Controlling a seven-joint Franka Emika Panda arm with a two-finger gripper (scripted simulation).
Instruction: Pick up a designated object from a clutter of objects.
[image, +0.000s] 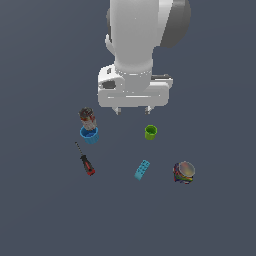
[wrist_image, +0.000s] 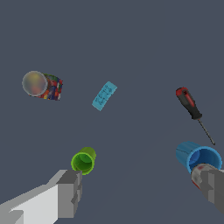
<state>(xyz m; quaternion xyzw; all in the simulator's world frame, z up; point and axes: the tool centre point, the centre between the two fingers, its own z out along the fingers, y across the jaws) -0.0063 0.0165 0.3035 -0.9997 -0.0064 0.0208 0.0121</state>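
Exterior view: gripper (image: 133, 109) spread wide, empty, raised over floor (image: 45, 210); green cup (image: 150, 132) upright just beyond one fingertip, apart from it. Open floor all round cup; brick (image: 142, 170), bowl (image: 184, 172) near, blue cup (image: 89, 134), can (image: 87, 116), screwdriver (image: 85, 160) well apart.

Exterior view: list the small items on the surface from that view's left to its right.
Screwdriver → brown patterned can and blue cup, which share almost the same place across, the can behind the cup → teal brick → green cup → multicoloured bowl.
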